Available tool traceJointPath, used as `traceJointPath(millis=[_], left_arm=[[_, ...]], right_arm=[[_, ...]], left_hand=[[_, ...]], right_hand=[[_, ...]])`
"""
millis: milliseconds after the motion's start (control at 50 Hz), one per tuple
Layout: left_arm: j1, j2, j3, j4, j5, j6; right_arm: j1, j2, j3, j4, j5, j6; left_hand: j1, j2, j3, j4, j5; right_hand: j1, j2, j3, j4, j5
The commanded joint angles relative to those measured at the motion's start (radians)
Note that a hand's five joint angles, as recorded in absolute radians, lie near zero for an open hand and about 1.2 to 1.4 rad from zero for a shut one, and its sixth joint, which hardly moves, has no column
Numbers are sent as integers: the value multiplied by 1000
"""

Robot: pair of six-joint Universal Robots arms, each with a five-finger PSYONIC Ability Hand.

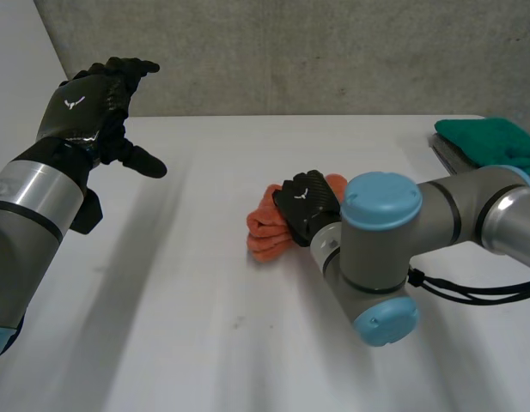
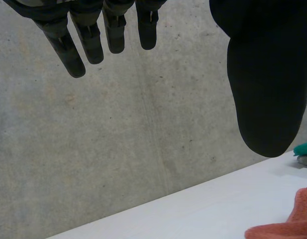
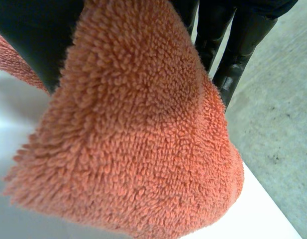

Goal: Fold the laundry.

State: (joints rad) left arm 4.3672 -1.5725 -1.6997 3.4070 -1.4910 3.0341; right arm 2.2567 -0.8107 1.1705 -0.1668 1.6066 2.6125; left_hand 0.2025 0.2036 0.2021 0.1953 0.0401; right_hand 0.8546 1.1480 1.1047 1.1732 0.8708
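Orange towel lies bunched mid-frame on the counter. Right hand is on it, fingers and thumb grasping a wad of pile. Left hand hovers upper left, fingers released and empty. Step looks like pickup before spreading. The next move likely calls for a lift and finding a corner.

1. You have a white table under everything.
2. An orange towel lies bunched near the table's middle.
3. At the far right edge, you see a green cloth on a folded grey cloth, well apart from the towel.
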Motion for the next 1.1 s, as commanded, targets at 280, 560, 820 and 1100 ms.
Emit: traceJointPath(millis=[280,560,820,1100], left_arm=[[6,-9,2,8,0,0],[9,-54,3,43,0,8],[11,-93,9,69,0,12],[32,-95,11,75,0,12]], right_arm=[[-252,21,-100,159,-246,-106],[-400,175,-276,156,-298,-201],[-480,347,-584,78,-315,-252],[-667,505,-1016,-378,-323,-141]], left_hand=[[-28,-29,-28,-21,-40],[-28,-29,-28,-21,-40],[-28,-29,-28,-21,-40],[-28,-29,-28,-21,-40]], right_hand=[[542,248,292,223,351],[542,248,292,223,351],[542,248,292,223,351],[542,248,292,223,351]])
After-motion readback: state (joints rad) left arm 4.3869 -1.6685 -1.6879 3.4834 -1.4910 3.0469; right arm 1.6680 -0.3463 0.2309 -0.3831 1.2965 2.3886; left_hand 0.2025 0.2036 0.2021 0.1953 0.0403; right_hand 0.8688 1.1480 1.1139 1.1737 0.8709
